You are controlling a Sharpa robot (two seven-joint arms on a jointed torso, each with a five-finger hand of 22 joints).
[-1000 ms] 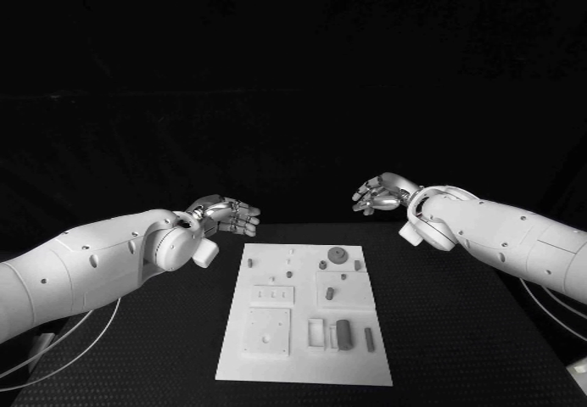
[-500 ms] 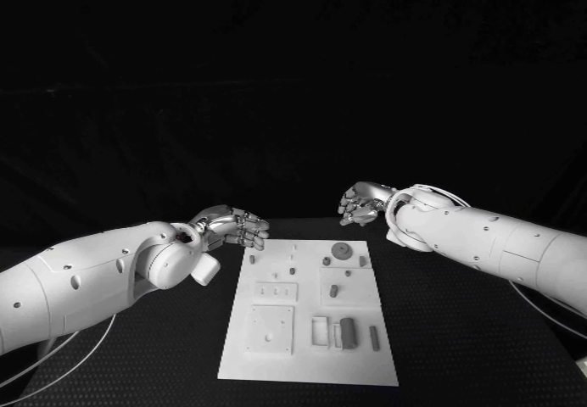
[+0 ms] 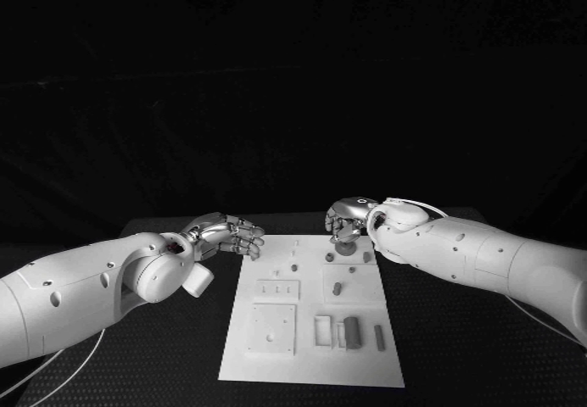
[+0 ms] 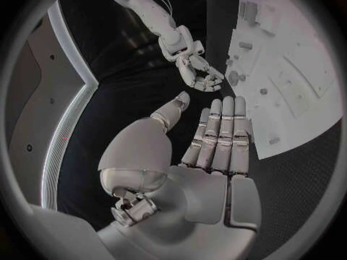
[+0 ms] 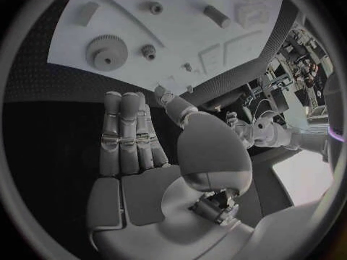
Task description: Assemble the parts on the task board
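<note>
Head view: task board (image 3: 312,339) mid-table, small parts scattered across it; left hand (image 3: 230,235) at its far left corner, right hand (image 3: 348,222) over the far edge above the gear (image 3: 346,249). Neither holds anything.

Left wrist view: fingers (image 4: 220,134) straight, together, empty.

Right wrist view: fingers (image 5: 126,134) extended, empty; gear (image 5: 106,51) lying loose. Assembly apparently not begun.
</note>
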